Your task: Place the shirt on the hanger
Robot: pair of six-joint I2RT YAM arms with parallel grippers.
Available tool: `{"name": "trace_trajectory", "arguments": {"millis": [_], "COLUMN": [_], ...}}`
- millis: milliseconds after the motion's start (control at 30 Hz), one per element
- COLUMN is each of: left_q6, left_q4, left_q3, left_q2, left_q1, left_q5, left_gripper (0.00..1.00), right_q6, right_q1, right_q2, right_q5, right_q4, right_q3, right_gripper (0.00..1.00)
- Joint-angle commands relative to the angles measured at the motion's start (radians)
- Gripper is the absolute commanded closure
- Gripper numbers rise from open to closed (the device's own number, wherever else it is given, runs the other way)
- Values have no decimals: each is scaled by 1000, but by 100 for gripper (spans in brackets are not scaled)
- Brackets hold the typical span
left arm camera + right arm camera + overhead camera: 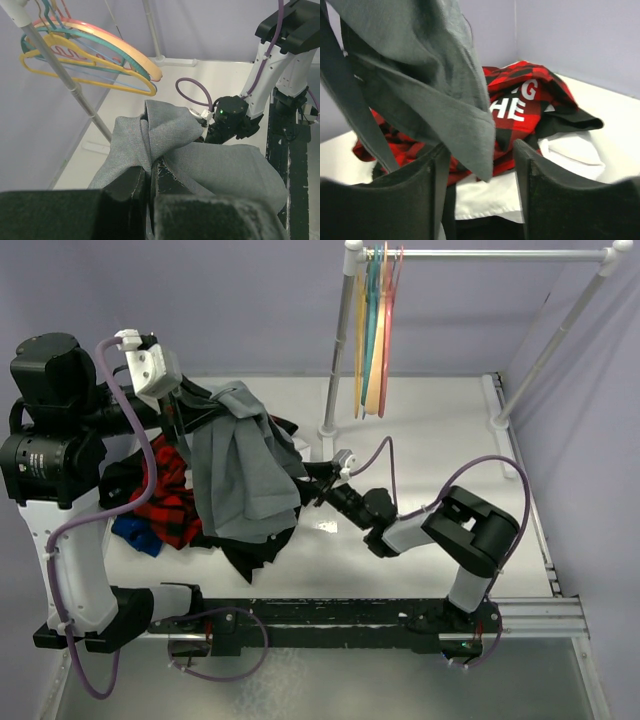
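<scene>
Left arm: reared high on the left, left gripper (pixel 176 398) pointing sideways, pinched tight on a bunched fold of the shirt (pixel 240 465). Grey cloth draped from that pinch down over the clothes pile (pixel 165 505).

Right arm: stretched low and leftward, right gripper (pixel 312 483) at the shirt's right edge, fingers (pixel 432 185) spread, a hanging corner of the shirt between them, contact not clear.

Pink hanger (pixel 388 335): on the rail (pixel 480 255) among thicker ones, well apart from both grippers.
</scene>
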Motion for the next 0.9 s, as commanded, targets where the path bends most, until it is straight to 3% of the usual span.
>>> {"name": "trace_trajectory", "arguments": {"millis": [0,67,167,367,533,667,767,867], "left_q6": [-1,4,19,93,246,319,335,379], "left_q4": [67,65,56,35,-18,16,71,86], "left_q3": [-4,-11,-25,-114,-218,-343,-439,-521], "left_q2": [-9,-9,-11,-26,-31,-26,-26,-18], "left_q1": [-2,-3,-3,-3,-3,-3,-3,-3], "left_q5": [30,28,24,26,-28,-124,-178,-205], "left_gripper": [100,100,100,100,100,100,100,97], "right_q6": [9,2,-28,-29,-104,-136,-153,-161], "right_q1": [7,7,7,7,10,11,11,11], "right_q2": [6,6,-21,-262,-650,-901,-963,-918], "right_q5": [-44,-46,-35,9,43,-33,-55,-43], "right_q4": [270,270,270,164,-316,-761,-1088,-1408], "right_q3": [66,73,61,-58,-120,-32,93,255], "right_gripper": [53,65,99,100,100,100,100,100]}}
